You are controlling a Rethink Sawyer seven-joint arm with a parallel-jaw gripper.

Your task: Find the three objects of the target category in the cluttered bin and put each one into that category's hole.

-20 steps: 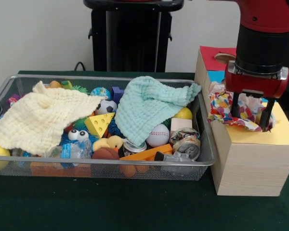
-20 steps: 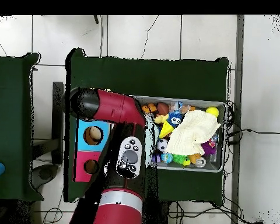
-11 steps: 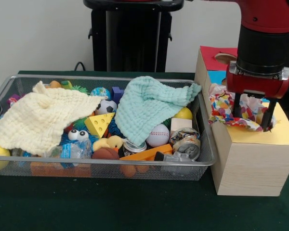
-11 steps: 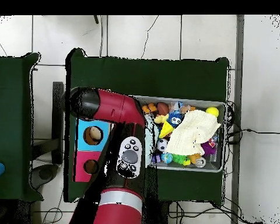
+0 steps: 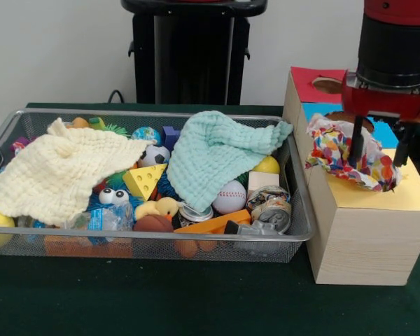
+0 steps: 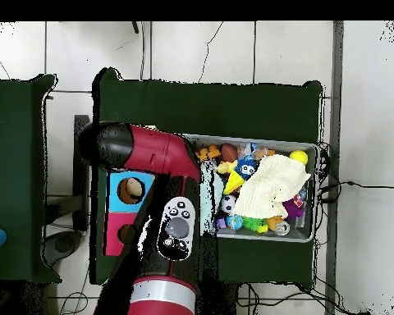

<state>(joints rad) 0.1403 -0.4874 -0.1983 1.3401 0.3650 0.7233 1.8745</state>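
Claw (image 5: pixel 379 148) spread wide over crumpled confetti-print cloth (image 5: pixel 350 155) on the wooden box (image 5: pixel 367 231);
wire-mesh bin (image 5: pixel 147 245) holds two waffle-knit cloths among toys.

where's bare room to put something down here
Free: the green table in front of the bin and box. The bin is packed with toys under two cloths; the box top holds a confetti cloth under the end effector.
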